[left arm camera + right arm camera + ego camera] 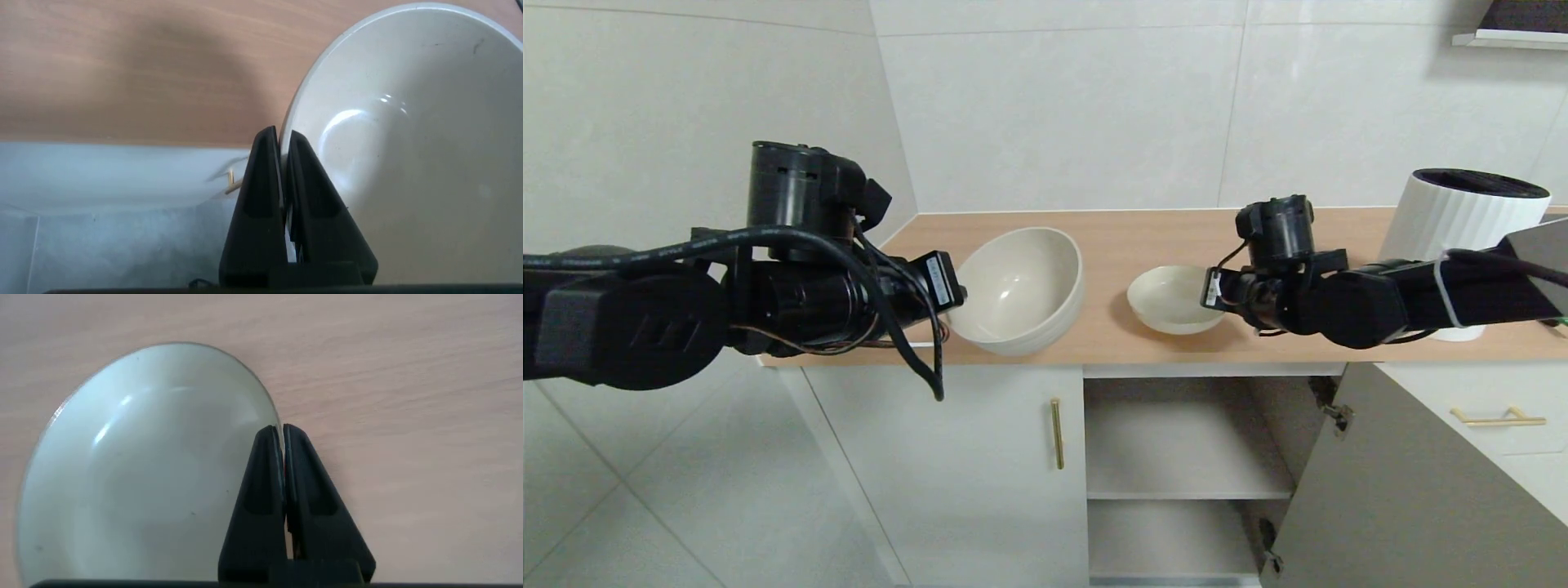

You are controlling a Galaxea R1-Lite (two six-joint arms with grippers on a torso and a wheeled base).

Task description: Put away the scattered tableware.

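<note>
Two rims are pinched, my left end effector (283,135) clamping the deep cream ceramic bowl (1021,286), my right end effector (283,431) the shallow cream dish (1168,299); I'd shelve both next.

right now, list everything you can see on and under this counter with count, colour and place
large bowl: 1, cream, tilted, left part of the countertop near its front edge
small dish: 1, cream, mid countertop, right of the large bowl
ribbed container: 1, white with dark top, far right of the countertop
countertop: 1, light wood, along the tiled wall
cabinet: 1, white, under the countertop, right door open
door handle: 1, gold, on the closed left door
left gripper: 1, black, shut on the large bowl's rim
right gripper: 1, black, shut on the small dish's rim
</note>
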